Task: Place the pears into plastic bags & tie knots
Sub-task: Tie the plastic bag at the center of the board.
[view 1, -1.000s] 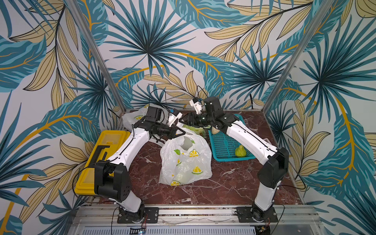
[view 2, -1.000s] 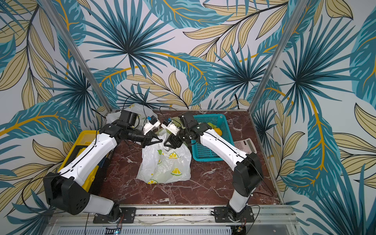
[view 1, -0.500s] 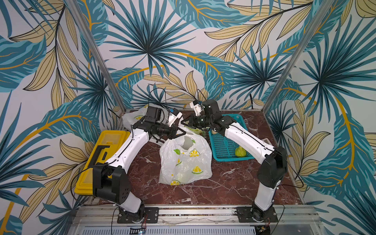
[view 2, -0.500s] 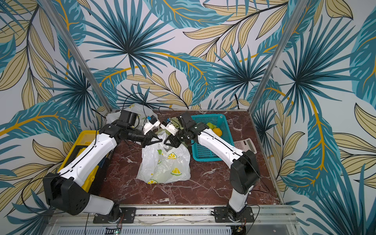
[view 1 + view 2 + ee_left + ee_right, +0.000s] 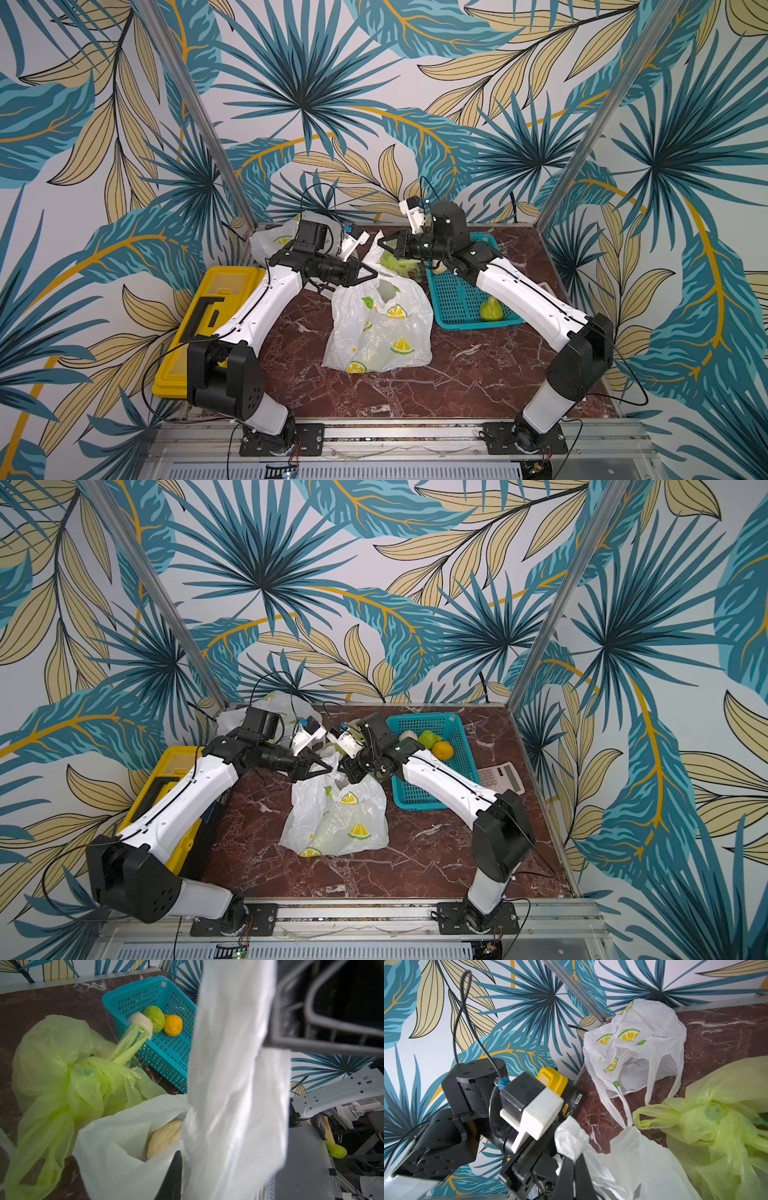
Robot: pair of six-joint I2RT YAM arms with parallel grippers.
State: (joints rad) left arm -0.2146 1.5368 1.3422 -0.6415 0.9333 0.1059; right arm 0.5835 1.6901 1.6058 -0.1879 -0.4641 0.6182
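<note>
Pears are split between bags and basket, so scan from your left. At the left edge of the marble table [image 5: 478, 374] lies a yellow toolbox [image 5: 216, 307], and in the far left corner sits the corner bag [image 5: 633, 1047], white with lemon prints, its loops untied. Your left gripper [image 5: 374, 274] has its tips at the top of the middle bag [image 5: 380, 332], which stands mid-table with a pale pear [image 5: 164, 1138] showing in its open mouth. Plastic hides one finger, so you cannot tell whether it is pinching anything. Just beyond stands the yellow-green bag [image 5: 62, 1068], its handles tied in a knot [image 5: 712, 1113]. Your right gripper [image 5: 387, 242] is clamped tight on a raised handle [image 5: 570, 1136] of the middle bag. Farther right, the teal basket [image 5: 457, 299] holds a cream pear [image 5: 141, 1022], a green pear [image 5: 154, 1018] and an orange fruit [image 5: 173, 1025] at its far end, and a second green pear [image 5: 491, 308] at its near end. A calculator [image 5: 500, 777] lies right of the basket.
</note>
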